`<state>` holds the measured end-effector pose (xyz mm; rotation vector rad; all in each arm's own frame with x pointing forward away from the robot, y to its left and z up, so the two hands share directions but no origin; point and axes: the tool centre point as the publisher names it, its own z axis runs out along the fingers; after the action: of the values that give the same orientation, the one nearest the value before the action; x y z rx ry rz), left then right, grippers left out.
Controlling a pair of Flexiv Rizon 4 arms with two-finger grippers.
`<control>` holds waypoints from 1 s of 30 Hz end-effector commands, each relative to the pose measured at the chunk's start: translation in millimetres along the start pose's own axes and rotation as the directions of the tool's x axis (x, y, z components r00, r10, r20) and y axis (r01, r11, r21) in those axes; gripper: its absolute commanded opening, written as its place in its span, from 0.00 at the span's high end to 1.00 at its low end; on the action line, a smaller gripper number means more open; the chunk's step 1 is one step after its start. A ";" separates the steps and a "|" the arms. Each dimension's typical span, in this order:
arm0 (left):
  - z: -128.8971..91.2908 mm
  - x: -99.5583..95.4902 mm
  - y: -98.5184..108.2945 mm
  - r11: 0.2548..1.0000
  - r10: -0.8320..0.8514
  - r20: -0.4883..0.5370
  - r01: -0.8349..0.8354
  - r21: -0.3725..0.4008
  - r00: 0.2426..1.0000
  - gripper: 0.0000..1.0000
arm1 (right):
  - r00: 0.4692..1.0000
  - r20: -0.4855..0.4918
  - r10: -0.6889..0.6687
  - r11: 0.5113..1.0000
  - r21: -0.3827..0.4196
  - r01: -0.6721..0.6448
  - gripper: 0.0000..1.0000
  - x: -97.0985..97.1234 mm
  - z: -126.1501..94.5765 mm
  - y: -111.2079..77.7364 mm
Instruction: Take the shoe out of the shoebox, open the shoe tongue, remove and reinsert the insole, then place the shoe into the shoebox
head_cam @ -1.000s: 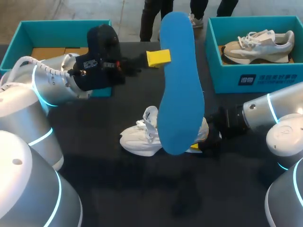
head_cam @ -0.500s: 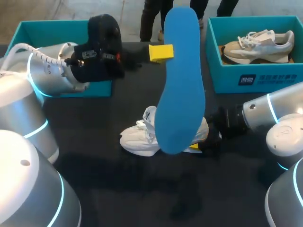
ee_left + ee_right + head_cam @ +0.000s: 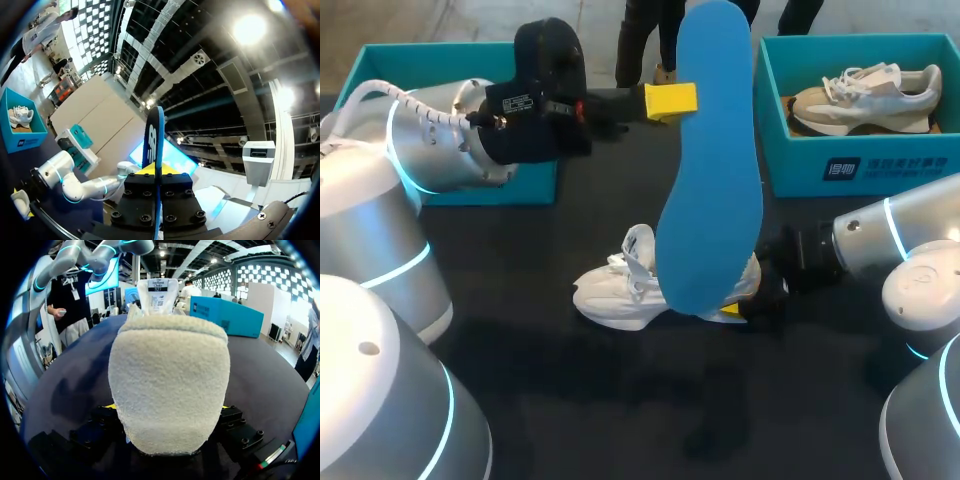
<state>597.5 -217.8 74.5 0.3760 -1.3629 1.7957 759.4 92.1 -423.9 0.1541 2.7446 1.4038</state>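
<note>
Blue insole point(image 3: 710, 170) is out of the white shoe point(image 3: 615, 290) and hangs upright over it, pinched at its edge by the left gripper point(image 3: 690, 100). The right gripper point(image 3: 740, 306) clamps the shoe's heel on the table point(image 3: 520, 400). I judge that the step in hand is taking the insole out, so its lower end must go up clear of the shoe's opening. The right box point(image 3: 840, 165) holds a beige shoe point(image 3: 865, 100). The left box point(image 3: 380, 60) is mostly hidden by the arm, so I cannot tell what is inside.
</note>
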 end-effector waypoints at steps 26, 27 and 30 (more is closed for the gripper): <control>5.4 1.3 0.7 1.000 0.001 0.005 -0.001 0.009 1.000 1.00 | 1.000 0.003 0.001 1.000 0.007 -0.001 0.00 0.0 3.2 0.8; 5.4 1.3 0.7 1.000 0.001 0.005 -0.001 0.009 1.000 1.00 | 1.000 0.003 0.001 1.000 0.007 -0.001 0.00 0.0 3.2 0.8; 5.4 1.3 0.7 1.000 0.001 0.005 -0.001 0.009 1.000 1.00 | 1.000 0.003 0.001 1.000 0.007 -0.001 0.00 0.0 3.2 0.8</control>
<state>597.7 -218.0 74.6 0.3760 -1.3627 1.7960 759.5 92.3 -424.5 0.1544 2.7446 1.4037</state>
